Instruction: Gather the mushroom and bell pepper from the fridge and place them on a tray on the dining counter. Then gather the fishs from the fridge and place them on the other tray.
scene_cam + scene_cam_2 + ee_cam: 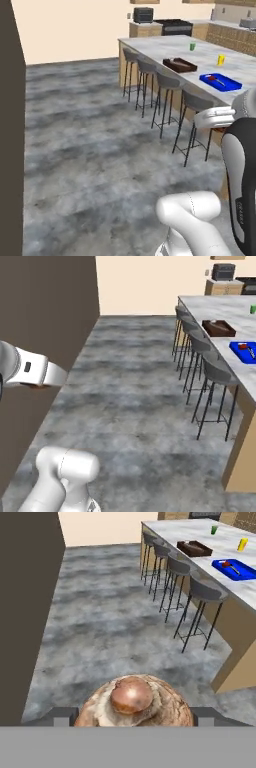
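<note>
Tool (133,724) grips the mushroom (134,704), whose lower half is cut off. Far right on the tabletop (165,47), the blue tray (220,81) holds something red, hard to identify.

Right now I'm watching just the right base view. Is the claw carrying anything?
Observer: Yes. In the hand view the claw has the mushroom between its finger tips.
Operator: Is there anything on the counter past the blue tray, where my view cuts off?
Observer: A yellow cup stands on the dining counter beyond the blue tray, apart from it.
</note>
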Robot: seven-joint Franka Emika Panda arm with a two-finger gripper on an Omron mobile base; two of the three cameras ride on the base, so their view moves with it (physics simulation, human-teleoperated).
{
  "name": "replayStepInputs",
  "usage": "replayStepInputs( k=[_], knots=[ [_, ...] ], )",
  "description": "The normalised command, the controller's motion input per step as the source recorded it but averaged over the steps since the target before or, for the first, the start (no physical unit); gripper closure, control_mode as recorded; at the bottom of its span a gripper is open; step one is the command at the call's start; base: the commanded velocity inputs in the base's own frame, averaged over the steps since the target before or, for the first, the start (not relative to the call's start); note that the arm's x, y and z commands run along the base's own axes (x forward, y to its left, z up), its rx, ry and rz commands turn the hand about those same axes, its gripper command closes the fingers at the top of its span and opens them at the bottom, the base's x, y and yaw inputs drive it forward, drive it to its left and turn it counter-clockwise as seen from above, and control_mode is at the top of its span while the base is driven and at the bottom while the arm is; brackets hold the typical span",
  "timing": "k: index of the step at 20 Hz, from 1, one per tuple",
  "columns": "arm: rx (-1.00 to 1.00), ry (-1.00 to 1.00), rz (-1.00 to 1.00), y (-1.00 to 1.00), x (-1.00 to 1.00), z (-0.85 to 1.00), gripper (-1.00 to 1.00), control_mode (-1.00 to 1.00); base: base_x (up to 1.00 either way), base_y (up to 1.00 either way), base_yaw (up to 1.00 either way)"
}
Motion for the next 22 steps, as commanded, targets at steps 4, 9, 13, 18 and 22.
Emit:
replayStepInputs(
  k=[4, 9, 13, 18, 22],
  knots=[
    [0.00, 0.00, 0.00, 0.00, 0.00, 0.00, 1.00, 1.00, 0.99, 0.81, -0.49],
    [0.00, 0.00, 0.00, 0.00, 0.00, 0.00, 1.00, 1.00, 0.95, 0.78, -0.50],
    [0.00, 0.00, 0.00, 0.00, 0.00, 0.00, 1.00, 1.00, 0.94, 0.80, -0.50],
    [0.00, 0.00, 0.00, 0.00, 0.00, 0.00, 1.00, 1.00, 0.92, 0.81, -0.51],
    [0.00, 0.00, 0.00, 0.00, 0.00, 0.00, 1.00, 1.00, 0.85, 0.83, -0.54]
  ],
)
